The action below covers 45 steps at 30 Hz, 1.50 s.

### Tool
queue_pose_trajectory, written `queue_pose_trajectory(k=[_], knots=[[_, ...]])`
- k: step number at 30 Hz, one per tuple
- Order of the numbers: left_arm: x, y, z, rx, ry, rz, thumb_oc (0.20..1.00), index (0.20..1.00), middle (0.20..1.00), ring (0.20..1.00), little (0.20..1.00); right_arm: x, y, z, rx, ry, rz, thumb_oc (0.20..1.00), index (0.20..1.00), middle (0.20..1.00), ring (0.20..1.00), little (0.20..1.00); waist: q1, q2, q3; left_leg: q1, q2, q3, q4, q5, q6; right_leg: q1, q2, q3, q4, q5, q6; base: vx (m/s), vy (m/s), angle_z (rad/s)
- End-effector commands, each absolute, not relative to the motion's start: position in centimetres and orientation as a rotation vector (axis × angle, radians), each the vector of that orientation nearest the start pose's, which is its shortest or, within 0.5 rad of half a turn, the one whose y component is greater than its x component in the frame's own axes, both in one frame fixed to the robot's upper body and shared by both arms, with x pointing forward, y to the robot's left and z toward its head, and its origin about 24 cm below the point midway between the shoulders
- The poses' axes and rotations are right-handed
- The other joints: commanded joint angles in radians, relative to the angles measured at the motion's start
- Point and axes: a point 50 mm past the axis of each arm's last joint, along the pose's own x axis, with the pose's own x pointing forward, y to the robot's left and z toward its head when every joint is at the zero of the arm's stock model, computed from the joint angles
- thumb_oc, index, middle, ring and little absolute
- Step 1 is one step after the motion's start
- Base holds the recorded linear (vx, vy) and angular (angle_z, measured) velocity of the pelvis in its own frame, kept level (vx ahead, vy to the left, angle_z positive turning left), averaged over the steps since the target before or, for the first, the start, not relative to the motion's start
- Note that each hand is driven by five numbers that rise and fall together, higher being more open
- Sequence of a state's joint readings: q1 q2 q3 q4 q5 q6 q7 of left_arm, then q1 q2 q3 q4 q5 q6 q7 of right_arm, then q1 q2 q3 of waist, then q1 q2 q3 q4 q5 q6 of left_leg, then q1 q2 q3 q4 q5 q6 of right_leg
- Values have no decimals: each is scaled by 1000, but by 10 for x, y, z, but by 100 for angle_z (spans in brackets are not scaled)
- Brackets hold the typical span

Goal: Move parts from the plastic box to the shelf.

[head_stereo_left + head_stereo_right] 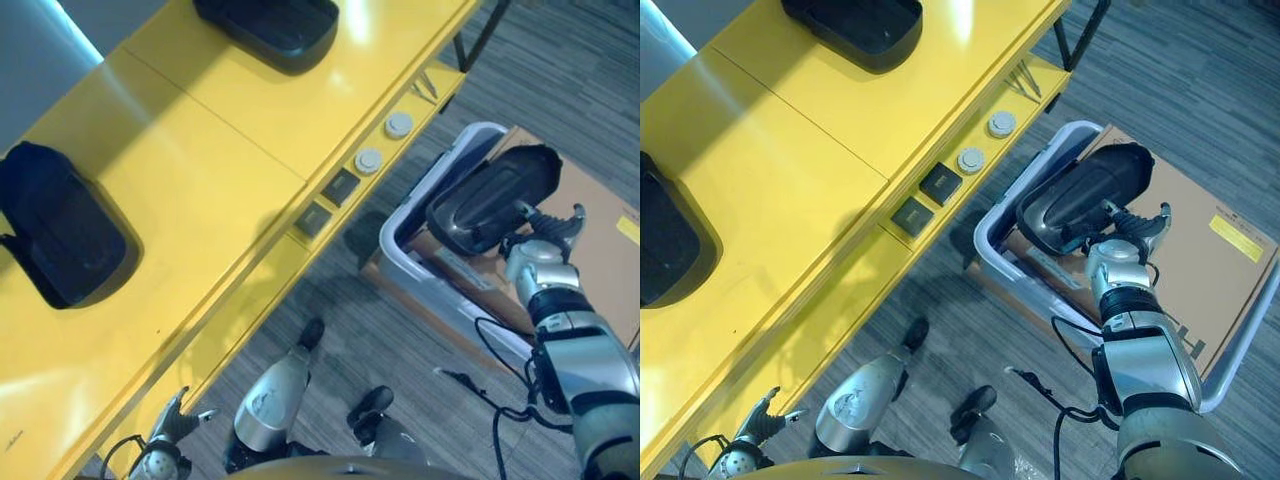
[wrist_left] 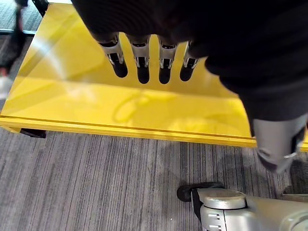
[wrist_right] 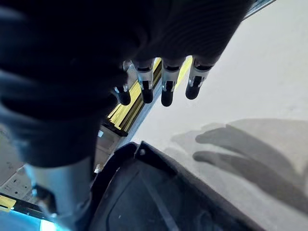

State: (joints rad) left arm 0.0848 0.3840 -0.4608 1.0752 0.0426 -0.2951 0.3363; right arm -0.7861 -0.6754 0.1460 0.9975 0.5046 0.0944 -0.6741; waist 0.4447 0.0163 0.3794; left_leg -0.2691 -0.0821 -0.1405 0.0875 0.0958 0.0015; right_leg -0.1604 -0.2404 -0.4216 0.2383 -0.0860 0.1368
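A black moulded part (image 1: 490, 195) lies tilted in the pale plastic box (image 1: 990, 235) on the floor, near the box's left end. My right hand (image 1: 545, 240) is against the part's right side with its fingers (image 3: 166, 91) straight and spread, so it is open; the part (image 3: 159, 192) shows just below them. Two more black parts (image 1: 270, 30) (image 1: 60, 230) rest on top of the yellow shelf (image 1: 220, 150). My left hand (image 1: 170, 425) hangs low by the shelf's front edge, and its fingers (image 2: 142, 62) are straight and hold nothing.
A brown cardboard sheet (image 1: 1200, 270) lies in the box under the part. Two round knobs (image 1: 368, 160) and two dark square sockets (image 1: 340, 187) sit on the shelf's lower ledge. Grey carpet lies between shelf and box.
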Motion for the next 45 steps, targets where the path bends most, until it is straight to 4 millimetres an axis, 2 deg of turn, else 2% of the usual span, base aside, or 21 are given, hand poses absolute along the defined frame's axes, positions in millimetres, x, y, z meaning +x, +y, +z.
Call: queue_pose_trajectory(k=[1, 6, 7, 13, 19, 24, 31, 32, 33, 34, 45], knots=[[97, 257, -134, 726, 810, -14, 1000, 1000, 1000, 1000, 1000, 335, -362, 142, -315, 120, -1002, 1000, 1000, 1000, 1000, 1000, -1, 7, -18, -49, 4, -4, 55, -100, -14, -33, -9, 37, 7, 16, 27, 0, 0, 0], [98, 255, -134, 719, 797, -23, 1000, 1000, 1000, 1000, 1000, 331, -366, 135, -323, 172, -1033, 1000, 1000, 1000, 1000, 1000, -1, 10, -5, -67, 3, -1, 69, -102, -16, -50, -11, 40, 18, 16, 27, -15, 20, 0], [101, 255, -133, 713, 787, -17, 1000, 1000, 1000, 1000, 1000, 326, -372, 129, -330, 207, -1049, 1000, 1000, 1000, 1000, 1000, -1, 10, 5, -80, 1, 2, 77, -102, -15, -61, -14, 40, 24, 17, 28, 0, 0, 0], [107, 255, -130, 701, 760, -1, 1000, 1000, 1000, 1000, 1000, 322, -379, 124, -373, 246, -1034, 1000, 1000, 1000, 1000, 1000, -1, 11, 23, -108, -2, 9, 93, -103, -14, -88, -18, 42, 35, 21, 30, -17, 17, 0], [119, 255, -126, 680, 720, 16, 1000, 1000, 1000, 1000, 1000, 331, -378, 141, -422, 209, -1009, 1000, 1000, 1000, 1000, 1000, 4, 20, 47, -146, -7, 16, 106, -98, -11, -125, -23, 43, 50, 24, 32, -46, 41, 0], [121, 256, -124, 675, 707, 16, 1000, 1000, 1000, 1000, 1000, 341, -372, 165, -435, 151, -992, 1000, 1000, 1000, 1000, 1000, 7, 31, 61, -174, -14, 19, 109, -90, -9, -162, -27, 47, 69, 24, 36, -50, 35, 1], [119, 254, -124, 675, 694, 8, 1000, 1000, 1000, 1000, 1000, 344, -369, 171, -430, 149, -987, 1000, 1000, 1000, 1000, 1000, 6, 38, 65, -174, -18, 22, 110, -91, -8, -171, -29, 52, 80, 22, 37, -11, 16, 2], [119, 253, -124, 670, 691, 10, 1000, 1000, 1000, 1000, 1000, 343, -370, 169, -424, 160, -988, 922, 922, 922, 922, 922, 5, 39, 64, -173, -18, 23, 108, -91, -8, -171, -30, 52, 80, 22, 36, 0, 0, 0], [119, 253, -124, 668, 689, 10, 1000, 1000, 1000, 1000, 1000, 343, -370, 168, -421, 166, -989, 426, 426, 426, 426, 426, 5, 39, 64, -172, -18, 23, 108, -91, -8, -171, -30, 53, 80, 21, 36, 0, 0, 0], [120, 252, -123, 667, 685, 11, 1000, 1000, 1000, 1000, 1000, 342, -371, 167, -424, 173, -993, 200, 200, 200, 200, 200, 5, 38, 64, -170, -17, 24, 107, -92, -9, -170, -30, 53, 80, 21, 36, 0, 0, 0], [122, 253, -122, 674, 670, 15, 1000, 1000, 1000, 1000, 1000, 330, -387, 155, -395, 235, -1024, 200, 200, 200, 200, 200, -2, 29, 61, -158, -7, 32, 102, -95, -10, -162, -31, 51, 76, 23, 38, 0, 0, 0]])
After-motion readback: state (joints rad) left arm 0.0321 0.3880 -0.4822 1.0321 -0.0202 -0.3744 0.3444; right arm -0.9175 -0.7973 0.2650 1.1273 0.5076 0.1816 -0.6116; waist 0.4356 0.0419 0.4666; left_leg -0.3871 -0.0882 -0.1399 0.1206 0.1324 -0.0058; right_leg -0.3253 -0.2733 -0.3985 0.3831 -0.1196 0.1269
